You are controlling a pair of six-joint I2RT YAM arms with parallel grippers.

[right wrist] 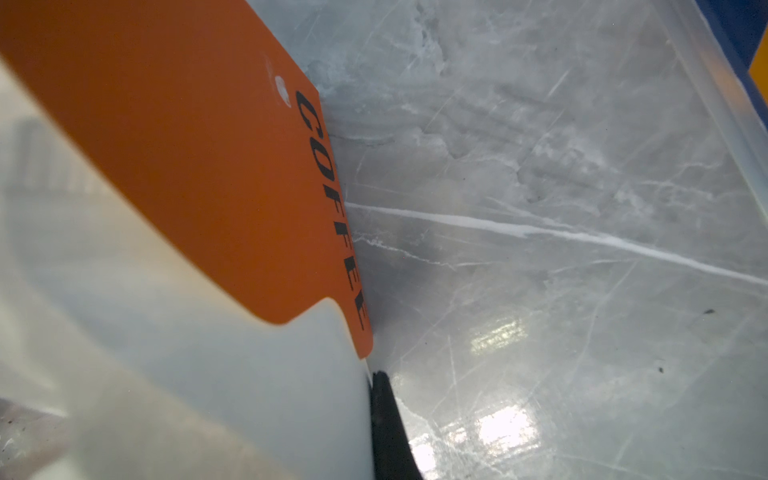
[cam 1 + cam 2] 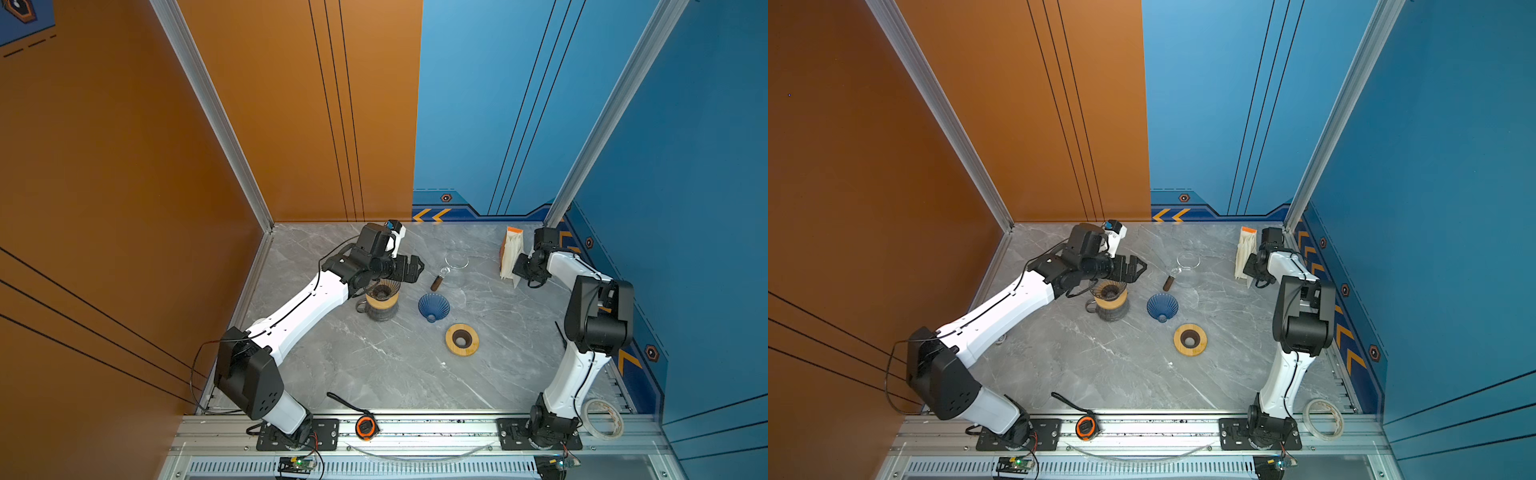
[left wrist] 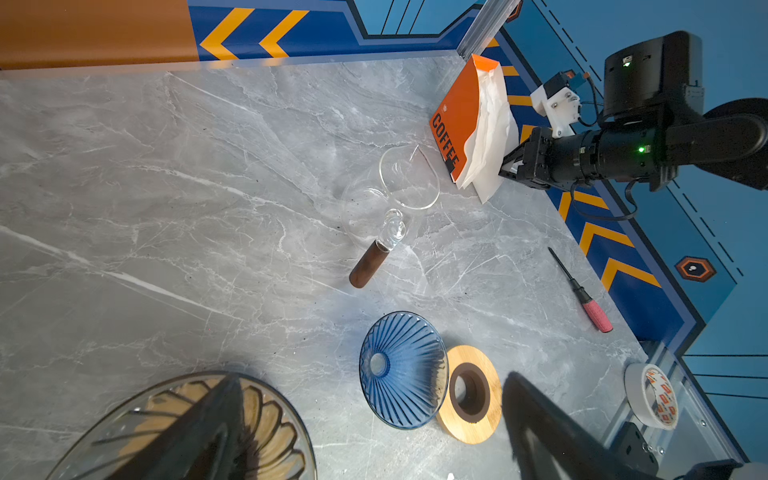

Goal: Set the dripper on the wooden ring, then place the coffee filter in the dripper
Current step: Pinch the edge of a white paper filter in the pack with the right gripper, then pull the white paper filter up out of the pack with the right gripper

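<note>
Writing: we read one word, "COFFEE", in black capitals down the edge of the orange filter pack [image 3: 457, 120]. The printing on the tape roll [image 3: 652, 395] is too small to read.

Task item: the white coffee filter [image 3: 490, 137] stands in that pack at the far right corner of the table [image 2: 374, 365], one corner poking out past the pack's lower end.

Right arm: it rises from its near-right base, folds at a high elbow and reaches back toward the corner. The right end effector [image 3: 503, 166] points at the pack, its fingers pinched together on the filter's edge.

Left arm: it stretches from the near-left base toward the far middle, wrist tilted downward. The left end effector [image 2: 414, 269] is spread wide above the clear ribbed dripper [image 2: 384, 291], which sits on a wooden collar over a glass vessel.

Other items, all lying between the two arms:
- blue ribbed dripper [image 3: 401, 370], standing upright
- bamboo ring [image 2: 462, 339], just beside the blue one
- glass server [image 3: 399, 187] with a wooden handle
- pink-handled screwdriver [image 3: 582, 291] along the right wall
- orange and black tape measure [image 2: 365, 427] on the front rail
</note>
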